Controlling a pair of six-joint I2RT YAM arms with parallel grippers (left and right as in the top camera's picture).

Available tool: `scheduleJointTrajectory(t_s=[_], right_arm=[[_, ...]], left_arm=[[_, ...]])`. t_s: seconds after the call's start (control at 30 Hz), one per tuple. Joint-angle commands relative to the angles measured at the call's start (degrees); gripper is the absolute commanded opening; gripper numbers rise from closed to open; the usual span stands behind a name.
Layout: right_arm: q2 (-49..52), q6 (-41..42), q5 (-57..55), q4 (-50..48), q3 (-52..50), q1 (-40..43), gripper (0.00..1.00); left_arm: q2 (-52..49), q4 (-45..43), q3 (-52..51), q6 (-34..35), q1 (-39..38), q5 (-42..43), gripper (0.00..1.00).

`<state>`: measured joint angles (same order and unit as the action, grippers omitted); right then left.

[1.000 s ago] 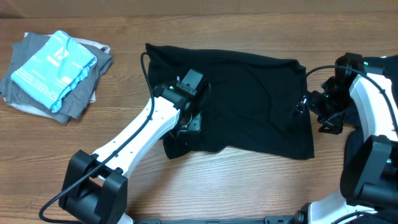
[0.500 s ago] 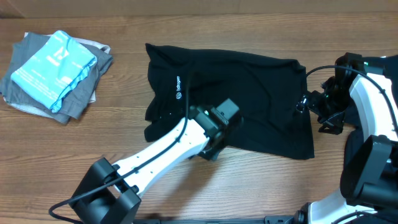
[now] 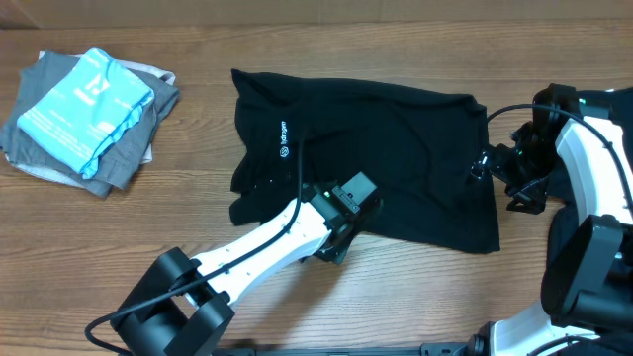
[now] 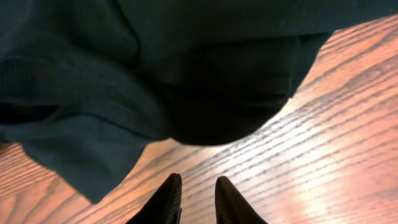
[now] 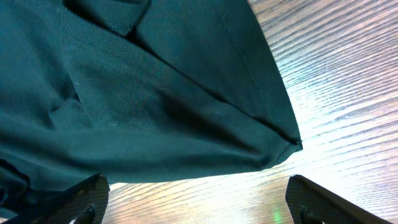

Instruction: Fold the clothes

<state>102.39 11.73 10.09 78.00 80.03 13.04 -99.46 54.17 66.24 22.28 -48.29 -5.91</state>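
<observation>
Black T-shirt [image 3: 396, 148]: spread across middle of wooden table [image 3: 415, 297], small white lettering showing, near edge rumpled.
Left gripper [image 4: 198, 182]: over bare wood just beside shirt's near edge; narrowed to a slim gap, nothing between.
Right gripper [image 5: 198, 202]: at shirt's right edge; spread wide, empty.
Stack of folded garments [image 3: 89, 119]: grey and light blue, well apart.

Bare bench [image 3: 198, 138] lies open between the folded pile [image 3: 89, 114] at my far left and the black T-shirt [image 3: 396, 148]. My left arm [image 3: 267, 242] slants across the near strip, up to the shirt's near hem. My right jaws stand wide just off the shirt's right edge, over bare wood.
</observation>
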Motion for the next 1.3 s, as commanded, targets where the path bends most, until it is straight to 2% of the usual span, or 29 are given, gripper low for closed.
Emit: scheduleJointTrajectory(t_s=[0.0, 0.13, 0.47, 0.7, 0.97, 1.03, 1.2, 1.27], right_arm=[[-1.0, -0.2, 0.1, -0.1, -0.3, 0.1, 0.96], [-1.0, -0.2, 0.1, -0.2, -0.3, 0.1, 0.96], [-1.0, -0.2, 0.1, -0.1, -0.3, 0.1, 0.97], [-1.0, -0.2, 0.2, -0.3, -0.3, 0.1, 1.0], [-1.0, -0.2, 0.1, -0.3, -0.3, 0.1, 1.0], [-1.0, -0.2, 0.1, -0.3, -0.3, 0.1, 1.0], [-1.0, -0.2, 0.3, -0.3, -0.3, 0.0, 1.0], [-1.0, -0.2, 0.3, -0.3, -0.3, 0.1, 1.0]], left_arm=[[-0.3, -2.1, -2.4, 0.5, 0.0, 0.6, 0.23], [-0.3, -4.4, -3.5, 0.5, 0.0, -0.4, 0.23], [-0.4, -14.1, -5.4, 0.5, 0.0, -3.3, 0.35], [-0.6, -17.9, -5.5, 0.5, 0.1, -7.2, 0.42], [-0.6, -19.5, -5.5, 0.8, 0.7, -7.1, 0.44], [-0.6, -18.9, -5.5, 2.4, 0.7, -6.6, 0.45], [-0.6, -17.0, -5.5, 8.9, 0.7, -3.2, 0.56], [-0.6, -16.2, -5.4, 11.4, 0.7, -1.4, 0.57]])
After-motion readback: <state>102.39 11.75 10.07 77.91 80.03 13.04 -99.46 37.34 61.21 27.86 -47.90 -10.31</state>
